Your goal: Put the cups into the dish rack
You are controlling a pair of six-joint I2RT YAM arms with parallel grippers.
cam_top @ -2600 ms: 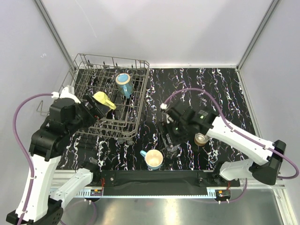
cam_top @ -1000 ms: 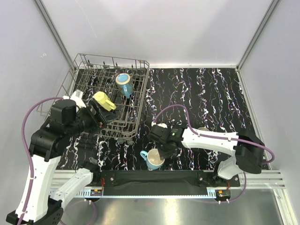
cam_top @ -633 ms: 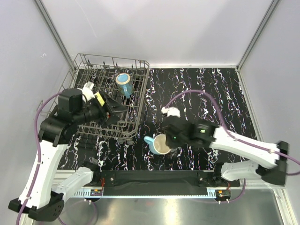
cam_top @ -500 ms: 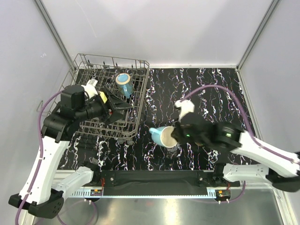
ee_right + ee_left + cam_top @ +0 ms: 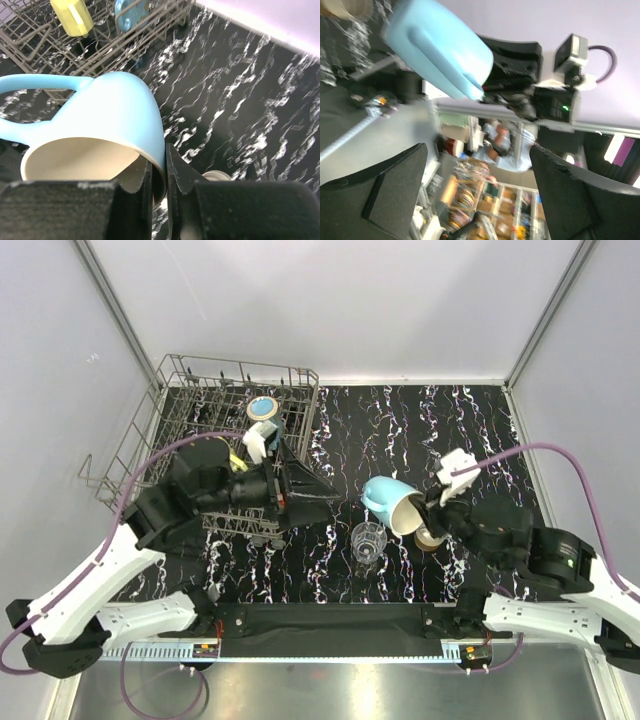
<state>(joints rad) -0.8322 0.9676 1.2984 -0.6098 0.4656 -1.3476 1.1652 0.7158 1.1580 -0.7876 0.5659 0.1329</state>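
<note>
My right gripper is shut on the rim of the light-blue mug, held tipped on its side above the table. In the right wrist view the fingers pinch the mug wall, cream inside showing. My left gripper stands open and empty beside the dish rack, pointing at the mug. The teal mug sits in the rack. The clear glass tumbler and the metal cup stand on the table under the mug.
A yellow cup lies in the rack next to the teal mug. The black marbled table runs to grey walls at the back and sides. The left arm lies across the rack's near right corner.
The right arm lifted the light-blue mug off the table and carried it right, tipped sideways. The left arm left the yellow cup in the rack, swung right and stayed open.
</note>
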